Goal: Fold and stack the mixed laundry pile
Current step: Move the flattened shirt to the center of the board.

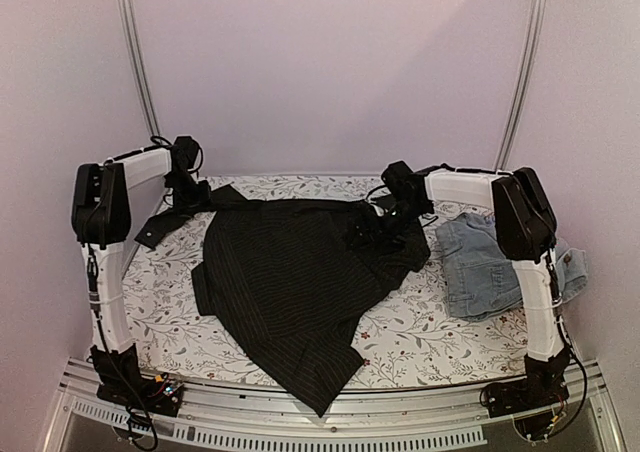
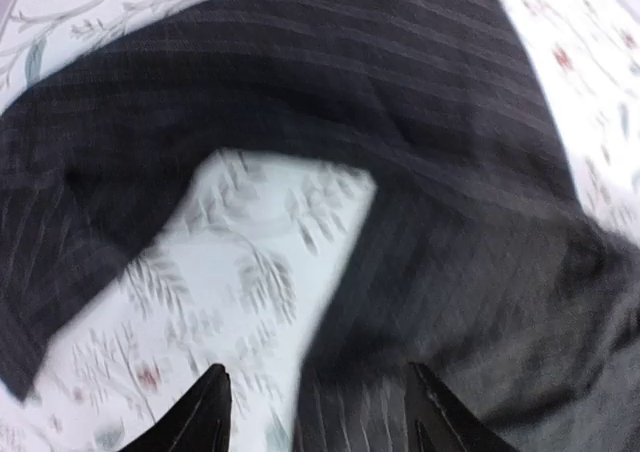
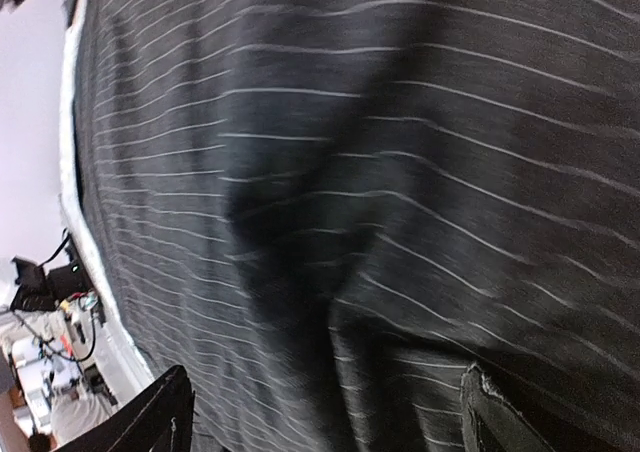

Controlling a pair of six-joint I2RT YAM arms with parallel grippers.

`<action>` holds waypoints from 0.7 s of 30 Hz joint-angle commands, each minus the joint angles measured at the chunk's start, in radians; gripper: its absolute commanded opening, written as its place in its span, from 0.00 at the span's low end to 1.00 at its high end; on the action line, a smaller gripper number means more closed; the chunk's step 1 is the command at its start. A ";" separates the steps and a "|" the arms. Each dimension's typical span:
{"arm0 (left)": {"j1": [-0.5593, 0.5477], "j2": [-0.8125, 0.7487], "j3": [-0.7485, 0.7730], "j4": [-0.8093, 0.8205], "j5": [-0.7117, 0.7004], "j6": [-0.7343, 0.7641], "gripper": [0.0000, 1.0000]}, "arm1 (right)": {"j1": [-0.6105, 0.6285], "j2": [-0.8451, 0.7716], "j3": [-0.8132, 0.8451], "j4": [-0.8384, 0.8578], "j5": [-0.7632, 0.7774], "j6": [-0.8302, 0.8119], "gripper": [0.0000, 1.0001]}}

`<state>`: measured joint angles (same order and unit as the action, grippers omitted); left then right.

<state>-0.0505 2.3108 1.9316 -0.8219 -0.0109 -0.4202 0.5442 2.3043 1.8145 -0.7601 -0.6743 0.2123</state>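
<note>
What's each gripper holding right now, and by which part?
Nothing, as far as shows. Both sets of jaws stand open: the left gripper is over a sleeve edge of the shirt, and the right gripper is spread above its body cloth.

shirt (image 1: 290,282): matt pinstriped cloth | denim piece (image 1: 475,267): faded, rough

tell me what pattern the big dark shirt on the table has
The shirt is black with thin white pinstripes, clearest in the right wrist view.
</note>
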 commanded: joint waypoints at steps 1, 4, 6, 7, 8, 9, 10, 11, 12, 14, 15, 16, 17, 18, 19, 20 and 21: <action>-0.168 -0.336 -0.298 0.051 0.053 -0.007 0.59 | -0.168 -0.098 -0.073 -0.112 0.210 -0.074 0.91; -0.254 -0.480 -0.493 0.078 0.113 -0.117 0.60 | -0.212 -0.098 -0.087 -0.125 0.257 -0.107 0.91; -0.289 -0.556 -0.604 0.099 0.158 -0.204 0.60 | -0.214 -0.108 -0.076 -0.117 0.249 -0.118 0.91; -0.298 -0.574 -0.652 0.103 0.171 -0.249 0.60 | -0.214 -0.114 -0.070 -0.113 0.228 -0.119 0.90; -0.306 -0.586 -0.692 0.105 0.177 -0.289 0.60 | -0.213 -0.118 -0.067 -0.104 0.207 -0.120 0.90; -0.309 -0.590 -0.721 0.107 0.187 -0.321 0.60 | -0.212 -0.129 -0.067 -0.094 0.191 -0.121 0.91; -0.316 -0.587 -0.739 0.103 0.181 -0.342 0.60 | -0.209 -0.137 -0.068 -0.086 0.174 -0.118 0.90; -0.317 -0.576 -0.743 0.088 0.160 -0.347 0.60 | -0.205 -0.142 -0.072 -0.080 0.152 -0.120 0.91; -0.314 -0.563 -0.744 0.071 0.145 -0.349 0.60 | -0.199 -0.151 -0.075 -0.072 0.141 -0.125 0.91; -0.309 -0.523 -0.741 0.060 0.132 -0.351 0.61 | -0.182 -0.154 -0.072 -0.068 0.128 -0.131 0.90; -0.300 -0.496 -0.737 0.053 0.136 -0.351 0.61 | -0.175 -0.153 -0.072 -0.071 0.123 -0.137 0.91; -0.288 -0.462 -0.734 0.044 0.141 -0.348 0.61 | -0.170 -0.146 -0.071 -0.076 0.124 -0.141 0.91; -0.274 -0.431 -0.728 0.035 0.141 -0.344 0.61 | -0.166 -0.140 -0.071 -0.081 0.127 -0.146 0.91; -0.260 -0.401 -0.726 0.029 0.130 -0.339 0.60 | -0.164 -0.136 -0.073 -0.085 0.129 -0.148 0.91; -0.241 -0.376 -0.726 0.029 0.116 -0.334 0.59 | -0.164 -0.135 -0.076 -0.086 0.130 -0.149 0.90; -0.216 -0.355 -0.723 0.031 0.111 -0.330 0.58 | -0.163 -0.137 -0.082 -0.081 0.127 -0.146 0.91; -0.185 -0.329 -0.716 0.034 0.107 -0.313 0.56 | -0.163 -0.142 -0.084 -0.079 0.123 -0.144 0.91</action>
<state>-0.3256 1.8992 1.2072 -0.7700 0.1413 -0.7422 0.3820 2.1933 1.7466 -0.8444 -0.5335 0.0849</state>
